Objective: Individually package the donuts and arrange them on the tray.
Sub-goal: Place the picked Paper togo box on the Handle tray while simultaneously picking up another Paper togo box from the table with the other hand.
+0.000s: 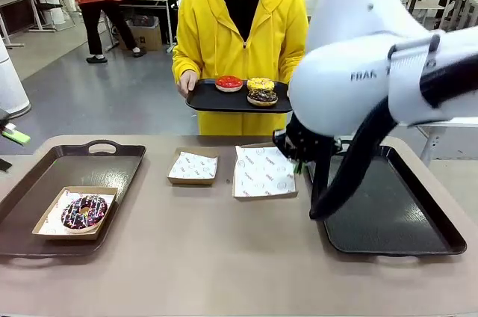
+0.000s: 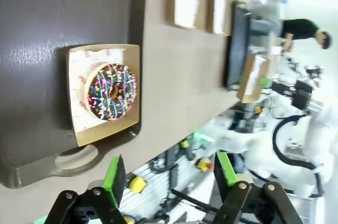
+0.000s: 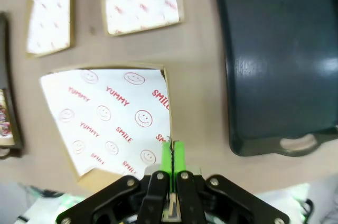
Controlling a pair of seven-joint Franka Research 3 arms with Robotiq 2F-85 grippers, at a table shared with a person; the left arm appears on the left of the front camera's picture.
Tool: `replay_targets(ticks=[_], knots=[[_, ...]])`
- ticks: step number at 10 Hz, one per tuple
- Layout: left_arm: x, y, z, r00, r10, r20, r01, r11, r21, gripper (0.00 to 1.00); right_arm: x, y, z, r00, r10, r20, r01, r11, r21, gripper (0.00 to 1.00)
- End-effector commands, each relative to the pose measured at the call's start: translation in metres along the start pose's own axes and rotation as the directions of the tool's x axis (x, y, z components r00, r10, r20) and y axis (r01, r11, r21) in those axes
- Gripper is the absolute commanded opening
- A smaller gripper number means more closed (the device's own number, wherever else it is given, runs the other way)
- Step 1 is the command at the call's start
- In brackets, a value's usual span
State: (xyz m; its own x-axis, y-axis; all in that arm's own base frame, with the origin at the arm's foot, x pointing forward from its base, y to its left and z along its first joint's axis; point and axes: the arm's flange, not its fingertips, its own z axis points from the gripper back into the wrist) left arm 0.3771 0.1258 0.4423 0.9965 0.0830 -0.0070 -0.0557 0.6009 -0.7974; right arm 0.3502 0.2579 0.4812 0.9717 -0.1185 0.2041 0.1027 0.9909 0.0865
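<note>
**A:** What is the right gripper doing?

**B:** Its fingers are pressed together on one edge of a paper-lined box, close to a corner. The box seems to hang tilted above the table, just beside the right tray.

**A:** What worries you?

**B:** That thin pinch on a single edge. I think the box could swing or slip free. The paper looks loose, so it could slide out and leave the next donut nowhere clean to land.

**A:** And the left gripper?

**B:** It is spread wide with nothing between the pads, hovering near the handle end of the left tray. I see little risk there unless it drops onto the handle.

**A:** Where are the donuts?

**B:** One is packaged. The sprinkled donut has a dark glaze with coloured sprinkles and sits centred in a second box on the left tray. The red donut, yellow donut and brown donut lie on a black tray, which the person holds across the table. The yellow one seems to lie just behind the brown one, so a tilt could slide them together.
</note>
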Motion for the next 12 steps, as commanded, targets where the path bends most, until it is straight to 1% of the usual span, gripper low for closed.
replay_targets(ticks=[1,2,3,5,7,9,10,12], knots=[[0.012,0.032,0.015,0.999,-0.023,0.031,0.027,0.987,-0.156,0.88,0.037,0.007,0.005,1.000,-0.003,-0.030,0.003,1.000,-0.011,0.00],[0.004,0.047,0.023,0.996,-0.055,0.063,0.067,0.977,-0.203,0.88,0.056,0.009,0.009,0.999,-0.012,-0.035,0.012,1.000,-0.004,0.00],[-0.003,0.065,0.031,0.994,-0.059,0.088,0.079,0.965,-0.250,0.88,0.075,0.013,0.009,0.999,-0.010,-0.044,0.011,1.000,0.008,0.00],[-0.024,0.092,0.041,0.981,-0.137,0.137,0.174,0.931,-0.320,0.88,0.101,0.020,0.002,0.998,-0.007,-0.066,0.008,1.000,0.028,0.00],[-0.036,0.100,0.043,0.976,-0.137,0.172,0.186,0.931,-0.312,0.88,0.127,0.028,-0.010,0.997,0.001,-0.073,0.000,1.000,0.022,0.00],[-0.040,0.100,0.040,0.973,-0.144,0.180,0.188,0.946,-0.264,0.88,0.148,0.040,-0.023,0.997,0.046,-0.065,-0.047,0.999,-0.014,0.00],[-0.039,0.101,0.045,0.979,-0.125,0.161,0.170,0.938,-0.303,0.88,0.155,0.045,-0.027,0.996,0.057,-0.063,-0.059,0.998,-0.030,0.00],[-0.039,0.101,0.045,0.979,-0.125,0.161,0.170,0.938,-0.303,0.88,0.165,0.051,-0.033,0.996,0.068,-0.062,-0.071,0.996,-0.048,0.00]])
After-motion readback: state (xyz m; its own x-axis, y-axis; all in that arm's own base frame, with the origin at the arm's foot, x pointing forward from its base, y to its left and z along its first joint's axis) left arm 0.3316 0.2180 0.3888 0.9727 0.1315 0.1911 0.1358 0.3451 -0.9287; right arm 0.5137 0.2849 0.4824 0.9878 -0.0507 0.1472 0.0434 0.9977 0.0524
